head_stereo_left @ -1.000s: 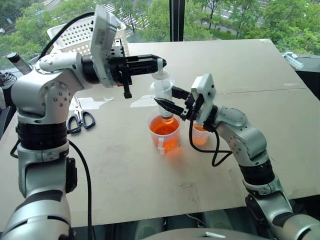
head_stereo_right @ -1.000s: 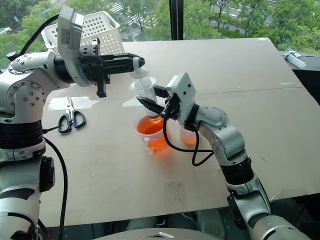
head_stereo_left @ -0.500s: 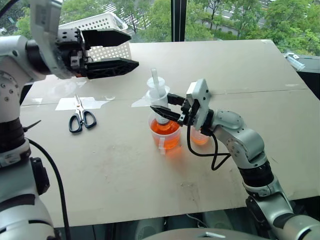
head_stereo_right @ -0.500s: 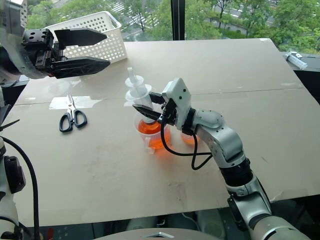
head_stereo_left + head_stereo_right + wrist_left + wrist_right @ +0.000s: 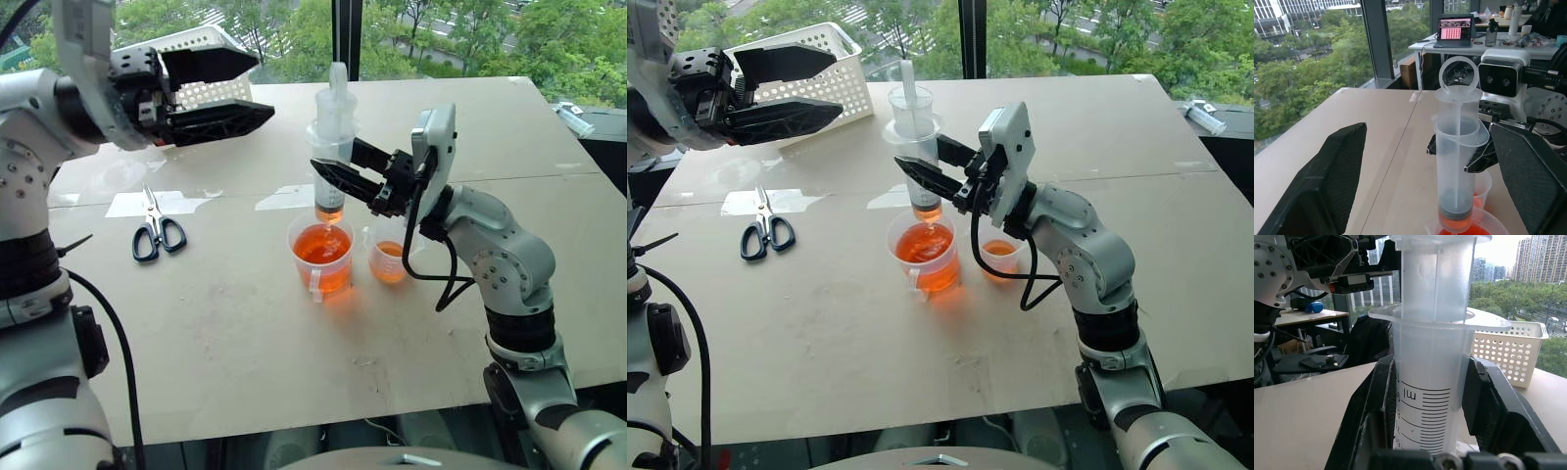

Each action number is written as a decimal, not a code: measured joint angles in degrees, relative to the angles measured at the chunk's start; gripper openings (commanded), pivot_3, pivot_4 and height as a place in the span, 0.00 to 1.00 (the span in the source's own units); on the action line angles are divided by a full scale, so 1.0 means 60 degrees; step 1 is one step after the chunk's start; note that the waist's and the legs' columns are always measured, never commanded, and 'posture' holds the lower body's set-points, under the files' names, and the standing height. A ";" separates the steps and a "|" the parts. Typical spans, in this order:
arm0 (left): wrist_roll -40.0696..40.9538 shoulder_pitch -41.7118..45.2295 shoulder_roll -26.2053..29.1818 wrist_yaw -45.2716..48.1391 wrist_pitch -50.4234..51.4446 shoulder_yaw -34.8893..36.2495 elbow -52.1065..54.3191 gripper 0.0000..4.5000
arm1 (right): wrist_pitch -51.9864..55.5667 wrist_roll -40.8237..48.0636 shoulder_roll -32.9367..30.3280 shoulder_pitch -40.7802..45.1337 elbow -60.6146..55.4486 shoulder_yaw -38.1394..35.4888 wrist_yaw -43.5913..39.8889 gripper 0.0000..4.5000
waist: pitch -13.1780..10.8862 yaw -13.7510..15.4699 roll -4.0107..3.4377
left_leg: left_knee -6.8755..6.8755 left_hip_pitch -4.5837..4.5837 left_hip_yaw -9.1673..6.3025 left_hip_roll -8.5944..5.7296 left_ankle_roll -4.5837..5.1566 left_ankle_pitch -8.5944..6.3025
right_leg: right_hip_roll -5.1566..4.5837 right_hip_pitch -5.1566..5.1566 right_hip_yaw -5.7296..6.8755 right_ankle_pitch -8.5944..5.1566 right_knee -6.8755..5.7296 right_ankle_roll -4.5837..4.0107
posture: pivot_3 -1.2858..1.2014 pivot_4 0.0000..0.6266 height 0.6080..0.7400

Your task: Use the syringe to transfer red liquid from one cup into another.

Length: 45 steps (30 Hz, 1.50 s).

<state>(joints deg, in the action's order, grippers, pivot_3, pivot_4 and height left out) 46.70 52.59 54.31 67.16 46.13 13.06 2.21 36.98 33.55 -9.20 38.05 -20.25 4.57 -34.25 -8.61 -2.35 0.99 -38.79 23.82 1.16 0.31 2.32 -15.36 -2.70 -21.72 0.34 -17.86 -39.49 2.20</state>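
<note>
My right gripper point(image 5: 328, 168) is shut on the barrel of the syringe point(image 5: 333, 127) and holds it upright, plunger drawn up. A little red liquid point(image 5: 329, 210) sits at the barrel's bottom. The tip hangs just over the larger handled cup point(image 5: 321, 257), which is about half full of red liquid. The smaller cup point(image 5: 390, 259) stands just right of it with a shallow red layer. My left gripper point(image 5: 263, 86) is open, up and to the left of the syringe, apart from it. The left wrist view shows the syringe point(image 5: 1458, 161) between its spread fingers point(image 5: 1327, 181).
Black-handled scissors point(image 5: 155, 227) lie on the table's left part. A white perforated basket point(image 5: 813, 83) stands at the back left, behind my left gripper. Another syringe point(image 5: 573, 117) lies at the table's far right edge.
My left gripper let go of the plunger top, opened and drew away to the left. My right gripper lifted the syringe up out of the larger cup.
</note>
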 measured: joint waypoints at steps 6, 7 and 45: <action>0.0130 0.0255 -0.0690 -0.0222 -0.0061 0.0028 -0.0191 0.91 | 0.1195 0.2004 -0.0820 0.0215 -0.0438 -0.1492 0.0373 0.32 | 0.0001 0.0090 0.0003 | -0.0012 0.0000 -0.0003 -0.0004 0.0001 -0.0001 | -0.0007 0.0005 0.0007 0.0000 -0.0005 0.0000 | 0.52 0.24 1.00; 0.0127 0.0294 -0.0800 -0.0229 -0.0075 -0.0023 -0.0205 0.91 | 0.1344 0.2318 -0.1051 0.0259 -0.0475 -0.1783 0.0385 0.32 | 0.0000 0.0096 0.0003 | -0.0012 0.0001 -0.0003 -0.0004 0.0001 -0.0001 | -0.0008 0.0005 0.0007 0.0000 -0.0004 0.0000 | 0.52 0.24 1.00; -0.3090 0.3006 -0.5213 0.1040 -0.3281 -0.2678 -0.4591 0.53 | 0.0022 0.0813 -0.3297 -0.1316 -0.0418 -0.1217 -0.0553 0.32 | -0.0003 0.0128 0.0008 | -0.0015 0.0012 0.0016 -0.0001 0.0003 -0.0001 | 0.0003 0.0005 -0.0018 0.0000 0.0061 0.0001 | 0.52 0.24 1.00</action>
<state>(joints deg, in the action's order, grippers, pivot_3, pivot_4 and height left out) 28.16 70.63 23.04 73.40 26.44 -3.01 -25.34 37.11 38.43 -28.98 30.15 -22.76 -2.73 -37.57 -8.62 -1.58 1.03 -38.88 23.89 1.26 0.30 2.34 -15.37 -2.69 -21.69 0.24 -17.86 -39.12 2.20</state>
